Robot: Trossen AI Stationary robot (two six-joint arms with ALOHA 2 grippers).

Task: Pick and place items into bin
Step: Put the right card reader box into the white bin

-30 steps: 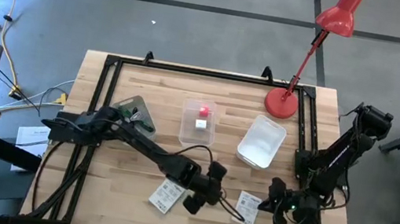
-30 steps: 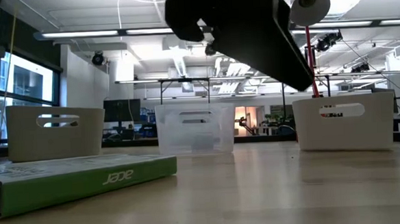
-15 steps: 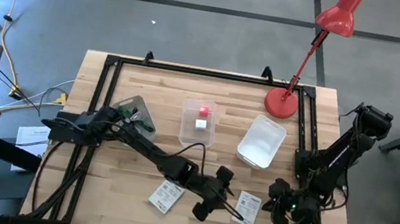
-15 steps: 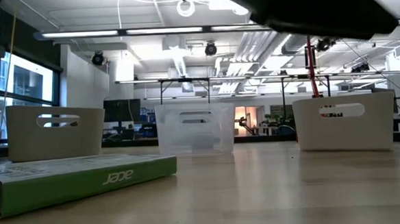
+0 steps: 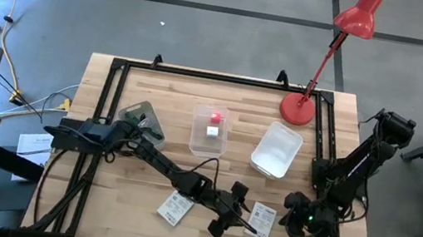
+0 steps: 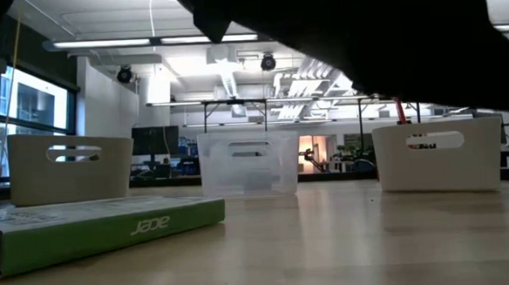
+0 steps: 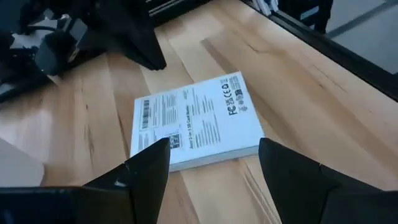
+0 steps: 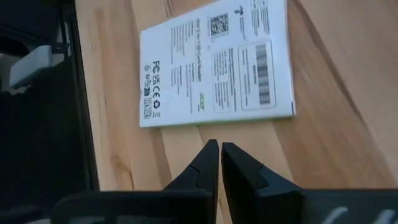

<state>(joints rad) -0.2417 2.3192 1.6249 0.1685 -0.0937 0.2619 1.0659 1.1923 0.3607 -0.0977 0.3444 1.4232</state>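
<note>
**Left claw lining up on the near-edge packet**

Your left gripper (image 7: 214, 163) is hanging wide and empty, its fingers above and short of the near long side of the flat white printed packet (image 7: 194, 119) lying just ahead on the table (image 5: 156, 93). The packet's long axis is running across the gap between the fingers. Your right gripper (image 8: 219, 163) is waiting pinched closed beside the same packet (image 5: 262, 220), holding nothing. The clear bin (image 5: 210, 130) is sitting well apart, mid-table.
</note>
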